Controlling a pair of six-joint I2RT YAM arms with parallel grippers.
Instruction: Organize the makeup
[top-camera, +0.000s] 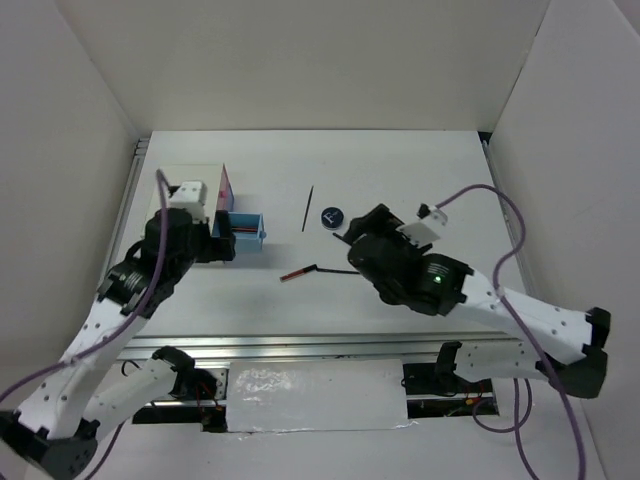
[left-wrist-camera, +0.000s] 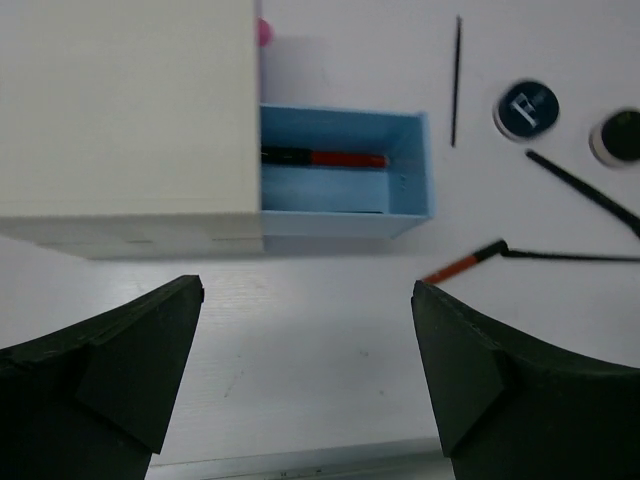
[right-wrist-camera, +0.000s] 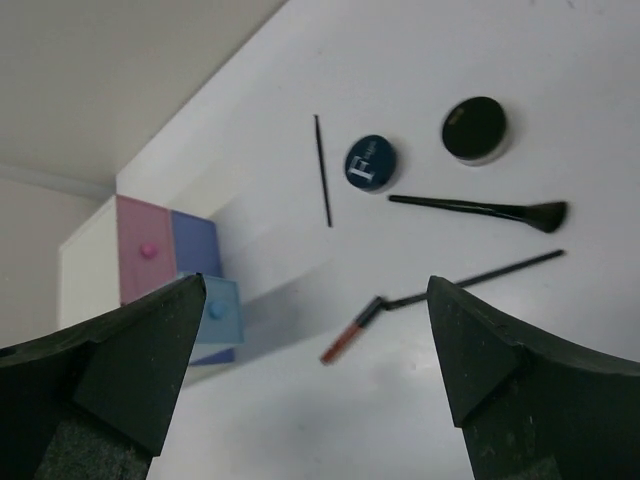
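- Both claws are wide open and holding nothing. In each wrist view, all we see between the fingers is bare desk (top-camera: 400, 170), apart from the loose red-and-black pencil in the right one.
- The left claw (left-wrist-camera: 308, 293) hangs just in front of the white box (left-wrist-camera: 125, 110), facing its pulled-out blue drawer (left-wrist-camera: 415, 165).
- One red-and-black pencil (left-wrist-camera: 325, 158) is already lying flat in that drawer, lengthwise along the back wall. It's ahead of the left claw, not touching it.
- The right claw (right-wrist-camera: 315, 290) hovers over the middle of the desk, and the rest of the makeup is spread out beyond its fingertips.
- Closest to the right claw is the loose red-and-black pencil (right-wrist-camera: 350, 335). Its black end meets a thin black wand (right-wrist-camera: 480, 272) that angles away to the right.
- Just past those lies a black brush (right-wrist-camera: 480, 209), bristles pointing right.
- Further out are the two round ones: the blue-topped compact (right-wrist-camera: 371, 162), and beside it the black compact (right-wrist-camera: 474, 129).
- A thin black stick (right-wrist-camera: 322, 170) lies by itself just left of the blue-topped compact, apart from everything else.
- From the top camera the right claw sits near the blue-topped compact, and the black compact is hidden under the arm.
- The box's pink drawer (right-wrist-camera: 145, 250) is shut.
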